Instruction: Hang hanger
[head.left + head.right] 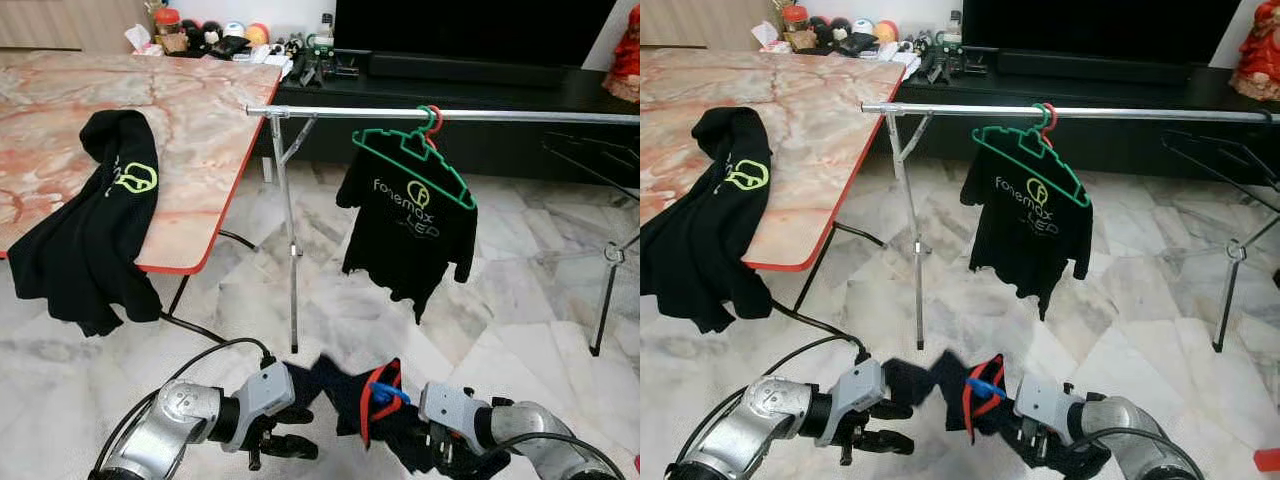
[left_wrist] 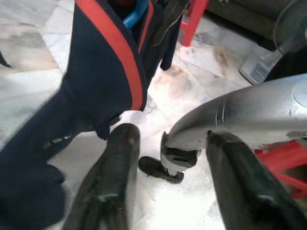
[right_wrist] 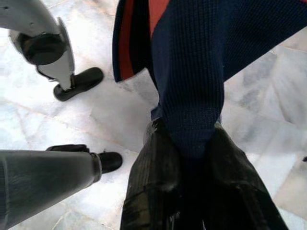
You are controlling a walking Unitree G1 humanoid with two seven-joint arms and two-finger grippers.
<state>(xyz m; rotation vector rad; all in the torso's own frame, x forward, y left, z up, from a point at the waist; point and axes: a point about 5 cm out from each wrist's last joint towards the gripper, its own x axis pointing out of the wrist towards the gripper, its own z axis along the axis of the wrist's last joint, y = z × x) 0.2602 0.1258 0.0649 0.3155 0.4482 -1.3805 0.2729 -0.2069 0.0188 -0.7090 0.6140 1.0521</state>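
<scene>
A navy garment with red trim hangs low in front of me, with a blue hanger showing inside its collar. My right gripper is shut on a fold of the navy cloth. My left gripper is open beside the garment's other edge, nothing between its fingers. Above and ahead runs a metal clothes rail. A green hanger hangs on it, carrying a black printed T-shirt.
A marble-topped table with a red edge stands at the left, a black shirt draped over its side. The rail's stand rises just ahead. A dark TV cabinet lies behind, and a folding rack stands at right.
</scene>
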